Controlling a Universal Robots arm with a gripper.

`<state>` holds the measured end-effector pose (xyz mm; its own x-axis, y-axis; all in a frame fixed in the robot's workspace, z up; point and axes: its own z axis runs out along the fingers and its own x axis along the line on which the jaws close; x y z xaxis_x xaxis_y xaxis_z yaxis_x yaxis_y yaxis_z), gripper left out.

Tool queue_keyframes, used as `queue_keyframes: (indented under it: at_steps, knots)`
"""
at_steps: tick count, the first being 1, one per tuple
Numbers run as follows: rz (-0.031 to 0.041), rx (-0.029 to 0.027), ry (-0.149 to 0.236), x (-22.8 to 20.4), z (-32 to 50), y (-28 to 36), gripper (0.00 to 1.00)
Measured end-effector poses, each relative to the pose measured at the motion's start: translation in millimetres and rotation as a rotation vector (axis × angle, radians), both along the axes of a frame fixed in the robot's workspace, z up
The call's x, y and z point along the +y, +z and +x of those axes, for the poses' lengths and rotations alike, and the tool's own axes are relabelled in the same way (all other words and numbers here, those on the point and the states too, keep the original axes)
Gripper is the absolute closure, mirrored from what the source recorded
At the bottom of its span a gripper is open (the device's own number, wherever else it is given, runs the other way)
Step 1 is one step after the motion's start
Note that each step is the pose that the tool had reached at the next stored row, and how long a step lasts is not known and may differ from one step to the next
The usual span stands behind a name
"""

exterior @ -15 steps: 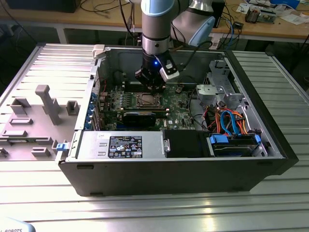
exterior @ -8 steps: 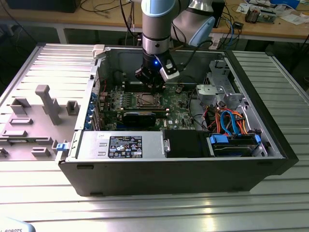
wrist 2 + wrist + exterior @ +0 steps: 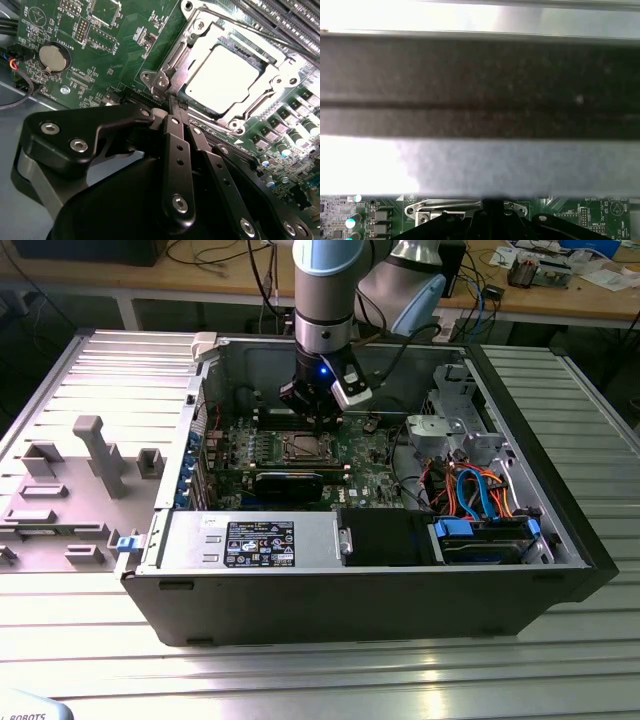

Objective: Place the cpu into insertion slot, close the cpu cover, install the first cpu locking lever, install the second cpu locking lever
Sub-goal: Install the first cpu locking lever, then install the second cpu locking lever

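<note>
Inside the computer case point(image 3: 250, 585), the cpu point(image 3: 222, 77) fills the insertion slot point(image 3: 165, 80) (end effector point(image 3: 176, 102) pressed together).

Green motherboard point(image 3: 365, 215) strip beneath a dark case wall point(image 3: 480, 85) (silver socket frame point(image 3: 445, 207) between).

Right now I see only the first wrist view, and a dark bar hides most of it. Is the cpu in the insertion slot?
Observer: Yes. In the second wrist view the cpu lies flat in the insertion slot.
Operator: And the cpu cover, is it down?
Observer: It is down. The cpu cover frames the chip, and the silver top shows through its window.
Operator: Where are the fingers?
Observer: The fingers are shut together, with their tips at one corner of the insertion slot.
</note>
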<state>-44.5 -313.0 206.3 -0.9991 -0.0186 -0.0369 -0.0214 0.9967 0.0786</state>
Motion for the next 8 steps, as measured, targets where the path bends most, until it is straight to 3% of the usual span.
queue_keyframes:
  at_steps: [8]
  knots:
    - [-0.0001, 0.0, 0.0, -0.5, 0.0, 0.0, 0.89]
